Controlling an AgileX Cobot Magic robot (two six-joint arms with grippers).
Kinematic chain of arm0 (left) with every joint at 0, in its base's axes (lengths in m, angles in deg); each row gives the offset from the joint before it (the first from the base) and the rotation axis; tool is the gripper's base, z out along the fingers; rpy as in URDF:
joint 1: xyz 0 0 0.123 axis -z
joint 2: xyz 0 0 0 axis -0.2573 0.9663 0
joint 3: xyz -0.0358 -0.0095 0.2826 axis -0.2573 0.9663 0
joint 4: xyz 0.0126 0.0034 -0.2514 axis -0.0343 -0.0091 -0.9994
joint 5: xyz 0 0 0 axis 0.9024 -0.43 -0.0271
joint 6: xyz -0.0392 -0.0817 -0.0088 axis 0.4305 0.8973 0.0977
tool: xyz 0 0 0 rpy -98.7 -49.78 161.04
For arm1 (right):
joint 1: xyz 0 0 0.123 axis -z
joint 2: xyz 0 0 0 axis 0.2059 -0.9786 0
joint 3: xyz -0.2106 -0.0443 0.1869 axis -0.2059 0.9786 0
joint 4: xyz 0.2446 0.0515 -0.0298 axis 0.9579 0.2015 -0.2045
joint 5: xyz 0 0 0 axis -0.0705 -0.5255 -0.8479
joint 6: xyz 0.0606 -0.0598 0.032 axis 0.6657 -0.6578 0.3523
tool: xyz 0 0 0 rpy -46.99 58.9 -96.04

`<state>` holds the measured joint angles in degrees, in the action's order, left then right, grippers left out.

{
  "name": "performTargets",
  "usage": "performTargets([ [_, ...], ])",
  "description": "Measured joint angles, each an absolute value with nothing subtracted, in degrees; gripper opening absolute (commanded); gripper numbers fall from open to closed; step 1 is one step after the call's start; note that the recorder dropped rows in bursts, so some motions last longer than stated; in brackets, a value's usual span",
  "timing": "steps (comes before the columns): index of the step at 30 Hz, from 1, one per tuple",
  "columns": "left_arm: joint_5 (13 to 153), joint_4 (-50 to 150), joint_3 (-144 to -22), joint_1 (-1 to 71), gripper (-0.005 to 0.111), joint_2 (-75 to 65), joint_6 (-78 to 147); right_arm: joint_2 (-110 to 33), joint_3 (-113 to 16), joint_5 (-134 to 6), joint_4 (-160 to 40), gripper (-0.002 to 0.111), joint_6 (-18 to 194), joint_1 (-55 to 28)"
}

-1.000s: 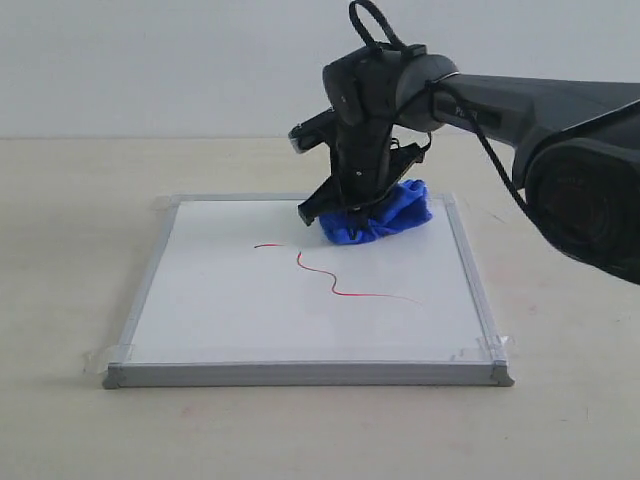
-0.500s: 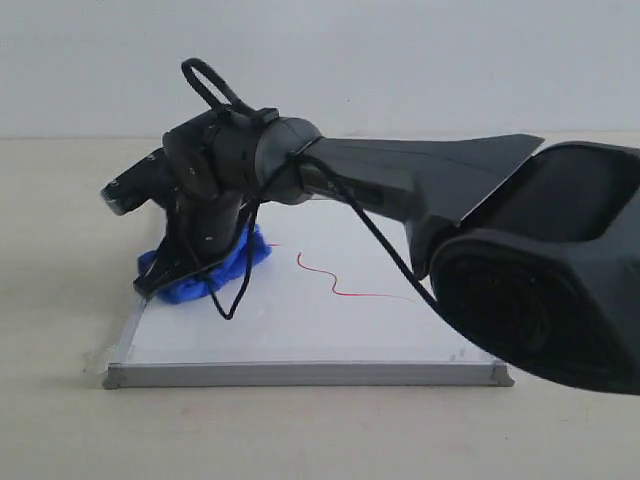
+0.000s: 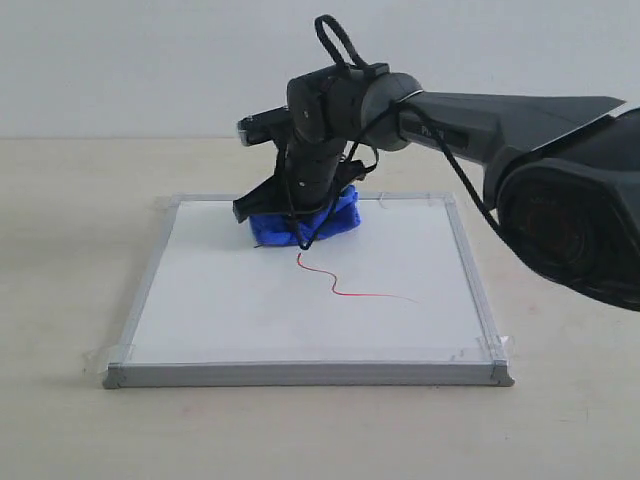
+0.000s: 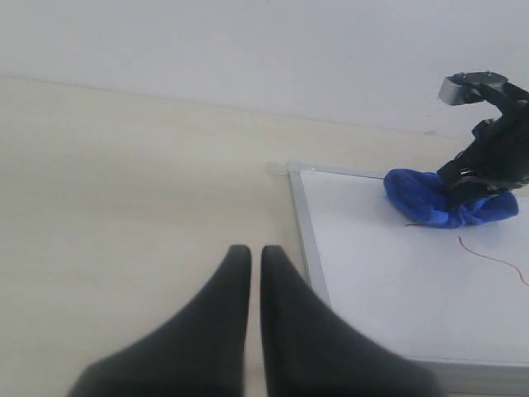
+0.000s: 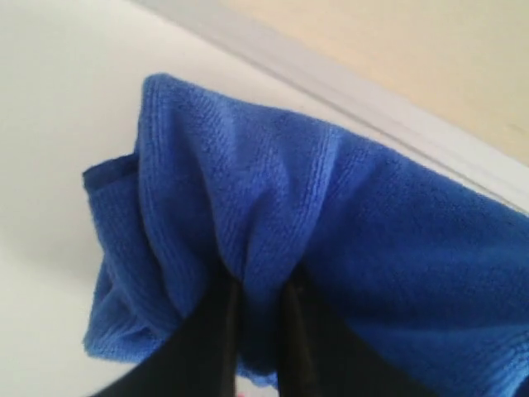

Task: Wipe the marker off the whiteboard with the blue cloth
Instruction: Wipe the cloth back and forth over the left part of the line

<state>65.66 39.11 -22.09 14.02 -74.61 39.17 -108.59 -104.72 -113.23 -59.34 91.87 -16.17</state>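
The whiteboard (image 3: 230,310) lies flat on the table with a grey frame. A thin red wavy marker line (image 3: 340,285) runs from just below the cloth toward the board's right middle. The blue cloth (image 3: 335,217) is bunched on the board's far middle, pressed down by my right gripper (image 3: 300,222), which is shut on a fold of it (image 5: 258,281). The left wrist view shows the cloth (image 4: 430,197), a bit of red line (image 4: 496,258) and the board (image 4: 372,273) from the side. My left gripper (image 4: 250,252) hovers shut and empty over the table beside the board's edge.
The beige table (image 3: 60,250) surrounds the board, with a plain white wall behind. Clear tape bits (image 3: 490,345) hold the board's corners. The right arm (image 3: 500,110) reaches in from the right above the board's far edge.
My right gripper swept the cloth from the board's far right to its left side, then back to the far middle. The left end of the red line is mostly hidden under the cloth.
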Motion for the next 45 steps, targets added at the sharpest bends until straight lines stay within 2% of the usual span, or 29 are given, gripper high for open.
performTargets([
  [4, 65.66, 39.11, -22.09, 14.02, 0.004, -74.61, 39.17, -108.59, -104.72, -113.23, -53.64, 0.000, 78.25, -19.15],
  [7, 65.66, 39.11, -22.09, 14.02, 0.004, -74.61, 39.17, -108.59, -104.72, -112.45, -53.68, 0.000, 75.97, -21.00],
  [12, 65.66, 39.11, -22.09, 14.02, 0.004, -74.61, 39.17, -108.59, -104.70, -110.24, -64.12, 0.000, 98.77, -21.03],
  [20, 65.66, 39.11, -22.09, 14.02, 0.004, -74.61, 39.17, -108.91, -104.60, -110.58, -72.91, 0.000, 109.95, -18.72],
  [22, 65.66, 39.11, -22.09, 14.02, 0.004, -74.61, 39.17, -108.91, -104.60, -110.58, -70.14, 0.000, 107.44, -18.47],
  [28, 65.66, 39.11, -22.09, 14.02, 0.004, -74.61, 39.17, -108.91, -104.60, -111.35, -49.36, 0.000, 75.00, -18.92],
  [30, 65.66, 39.11, -22.09, 14.02, 0.004, -74.61, 39.17, -108.91, -104.60, -111.19, -47.72, 0.000, 71.43, -20.11],
  [36, 65.66, 39.11, -22.09, 14.02, 0.004, -74.61, 39.17, -108.91, -104.60, -109.37, -68.57, 0.000, 101.71, -20.51],
  [39, 65.66, 39.11, -22.09, 14.02, 0.004, -74.61, 39.17, -108.94, -104.60, -109.79, -72.18, 0.000, 106.75, -19.09],
  [41, 65.66, 39.11, -22.09, 14.02, 0.004, -74.61, 39.17, -109.03, -104.60, -109.19, -68.75, 0.000, 99.87, -18.64],
  [44, 65.66, 39.11, -22.09, 14.02, 0.004, -74.61, 39.17, -109.03, -104.60, -107.95, -54.56, 0.000, 75.87, -19.64],
  [45, 65.66, 39.11, -22.09, 14.02, 0.004, -74.61, 39.17, -109.03, -104.60, -108.27, -54.54, 0.000, 75.52, -19.78],
])
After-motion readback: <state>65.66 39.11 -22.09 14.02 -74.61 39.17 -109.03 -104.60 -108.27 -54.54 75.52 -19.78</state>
